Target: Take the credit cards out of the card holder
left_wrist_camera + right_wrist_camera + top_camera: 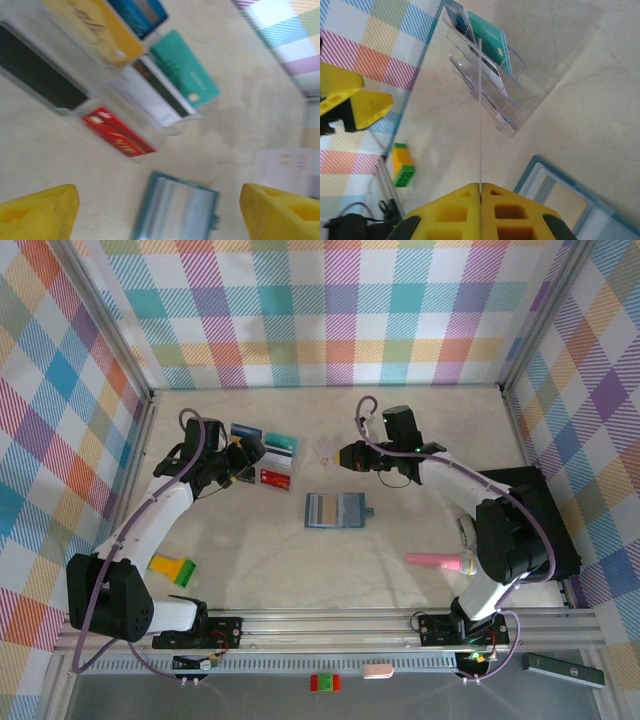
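Blocks first, yellow and green, near left of the bench. Up to the left hand, spread wide with nothing between its yellow fingertips, poised at the credit cards. Cards out of the holder and grouped at a clear rack, back left: black card, yellow card, red card at the near edge, teal card furthest right. Mid-bench now, card holder lying open and flat, teal-blue rim, clear sleeves up, side tab pointing right, apart from both hands. Across to the right hand, clamped shut on a pale card, thin as a line seen edge-on from its wrist, just beyond the holder's far edge. Far right, pink object on the bench and black box beyond it
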